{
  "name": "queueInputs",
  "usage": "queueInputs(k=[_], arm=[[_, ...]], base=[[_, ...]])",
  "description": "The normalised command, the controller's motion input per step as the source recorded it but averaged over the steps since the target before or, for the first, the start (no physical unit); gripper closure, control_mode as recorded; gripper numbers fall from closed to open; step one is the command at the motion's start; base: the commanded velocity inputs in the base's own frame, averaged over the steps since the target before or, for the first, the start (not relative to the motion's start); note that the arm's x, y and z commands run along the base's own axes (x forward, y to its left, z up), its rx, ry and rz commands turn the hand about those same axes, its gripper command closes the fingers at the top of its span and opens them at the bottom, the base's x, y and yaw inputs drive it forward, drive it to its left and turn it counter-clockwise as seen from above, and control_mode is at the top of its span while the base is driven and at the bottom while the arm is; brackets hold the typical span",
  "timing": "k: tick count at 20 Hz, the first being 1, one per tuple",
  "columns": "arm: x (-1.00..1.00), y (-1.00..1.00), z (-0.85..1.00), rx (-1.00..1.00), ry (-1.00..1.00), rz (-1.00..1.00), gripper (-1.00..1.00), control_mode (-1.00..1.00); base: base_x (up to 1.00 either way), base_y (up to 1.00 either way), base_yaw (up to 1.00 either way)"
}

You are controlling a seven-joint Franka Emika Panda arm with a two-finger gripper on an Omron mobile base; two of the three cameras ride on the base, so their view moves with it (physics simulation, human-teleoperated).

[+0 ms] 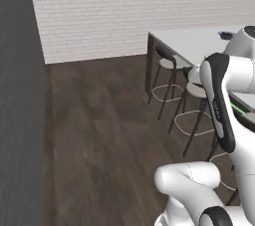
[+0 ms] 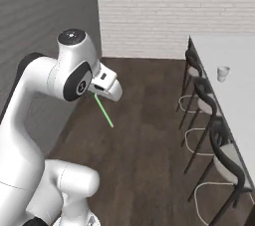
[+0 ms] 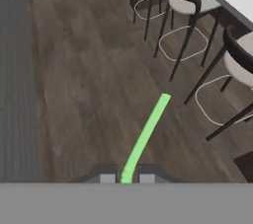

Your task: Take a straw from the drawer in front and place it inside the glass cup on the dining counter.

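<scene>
My gripper [image 2: 97, 93] is held high over the wood floor and is shut on the upper end of the thin bright green straw [image 2: 104, 112]. In the hand view the straw [image 3: 146, 132] runs up and to the right from between the fingertips of the gripper [image 3: 127, 178], pointing toward the chairs. A short piece of the straw [image 1: 237, 108] shows behind the arm in the left base view. The small whitish glass cup [image 2: 223, 73] stands upright on the white dining counter [image 2: 238, 51], well to the right of the gripper. The drawer is out of view.
Dark chairs with pale seats [image 2: 201, 98] line the near side of the dining counter [image 1: 191, 41]. A small dark object [image 1: 226, 35] lies on its top. A dark grey wall [image 1: 17, 95] runs along the left; a white brick wall [image 2: 169, 11] is behind.
</scene>
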Motion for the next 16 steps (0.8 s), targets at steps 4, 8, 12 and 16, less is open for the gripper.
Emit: queueInputs(k=[4,8,12,16], arm=[[0.00,0.00,0.00,0.00,0.00,0.00,1.00,1.00],[0.00,0.00,0.00,0.00,0.00,0.00,1.00,1.00],[0.00,0.00,0.00,0.00,0.00,0.00,1.00,1.00],[0.00,0.00,0.00,0.00,0.00,0.00,1.00,1.00]], base=[[1.00,0.55,-0.56],[1.00,0.67,-0.56],[1.00,0.78,-0.56],[1.00,0.93,-0.52]])
